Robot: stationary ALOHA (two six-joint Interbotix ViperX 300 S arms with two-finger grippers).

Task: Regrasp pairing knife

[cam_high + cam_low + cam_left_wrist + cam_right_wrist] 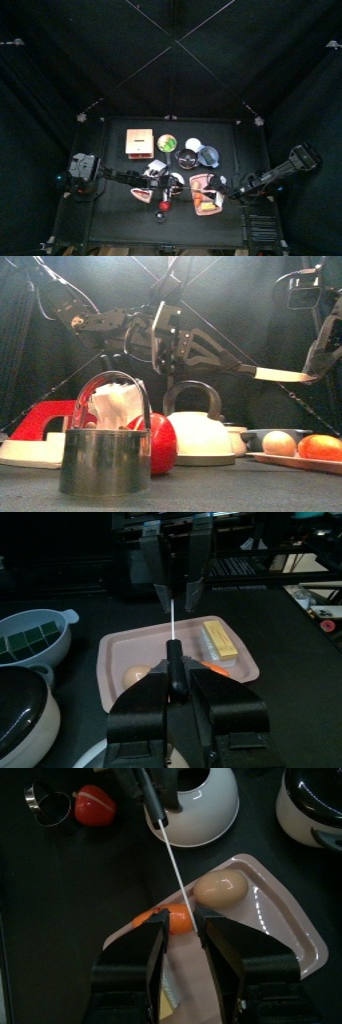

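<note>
We see a slim paring knife [173, 632] with a black handle and thin white blade, held level above the pale pink rectangular tray [127, 652]. The left gripper [174, 677] is clamped on the handle — blade pointing away. The right gripper [183, 928] straddles the blade's tip, jaws parted — not visibly pinching it.

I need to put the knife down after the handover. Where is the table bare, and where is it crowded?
The table's left front, beside the red fruit, looks bare, also the back right corner behind the dark bowl. The middle is crowded: white kettle, pink tray with food, both pincers around the knife.
</note>
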